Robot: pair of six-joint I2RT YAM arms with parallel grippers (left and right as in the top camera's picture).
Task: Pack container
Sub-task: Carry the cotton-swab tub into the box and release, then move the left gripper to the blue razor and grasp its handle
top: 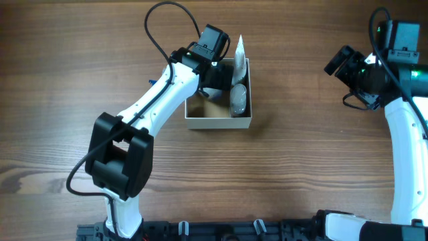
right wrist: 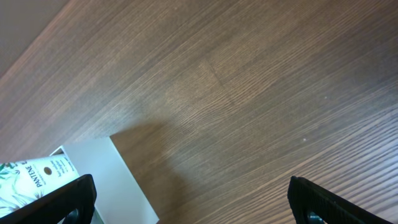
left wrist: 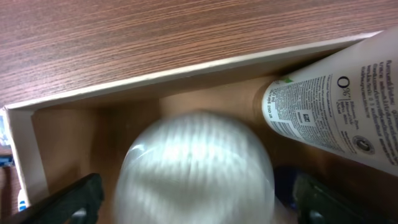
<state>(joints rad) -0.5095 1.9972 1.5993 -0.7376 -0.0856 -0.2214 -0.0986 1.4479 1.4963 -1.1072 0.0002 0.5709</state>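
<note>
Covering container [top: 219, 123] corner, left hand [top: 212, 77], blurred object [left wrist: 196, 168]

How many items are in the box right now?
3: a white tube leaning in the far right corner, a grey bundle along the right wall, a round white jar under the left gripper. The arm may hide more.

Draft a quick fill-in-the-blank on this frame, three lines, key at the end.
1. The left claw hangs over the container, whose outer walls are ____.
2. The right claw is ____, with nothing between its fingers.
3. The printed tube rests ____ the container, leaning on a wall.
Missing words: white; open; inside.
</note>
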